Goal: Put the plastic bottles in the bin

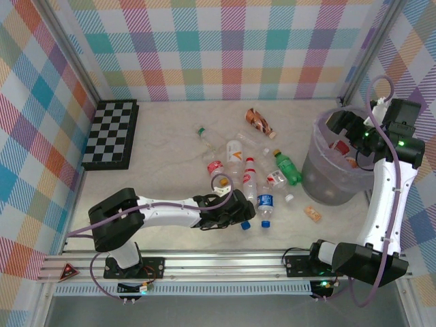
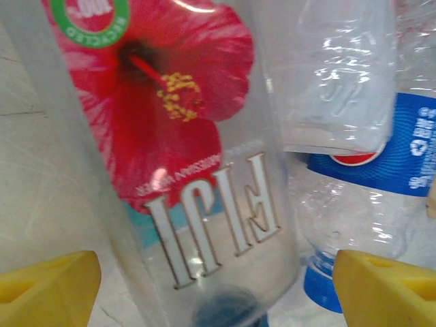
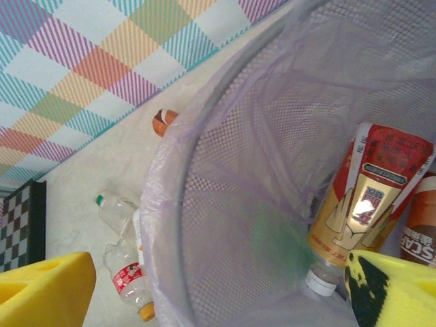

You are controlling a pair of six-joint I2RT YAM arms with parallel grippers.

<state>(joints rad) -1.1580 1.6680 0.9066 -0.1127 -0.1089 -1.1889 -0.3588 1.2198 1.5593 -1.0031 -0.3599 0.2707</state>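
A clear Fiji bottle with a red flower label and a blue cap lies between the yellow fingers of my left gripper. The jaws are open, with a gap on each side of the bottle. Right beside it lies a blue-labelled bottle. In the top view my left gripper is low among several plastic bottles, including a green one and a brown-red wrapped one. My right gripper hangs open and empty over the bin. A yellow-red labelled bottle lies inside the bin.
A black-and-white chessboard lies at the back left. A small tan piece sits in front of the bin. Checked walls close the table on three sides. Two clear bottles lie just outside the bin's left wall.
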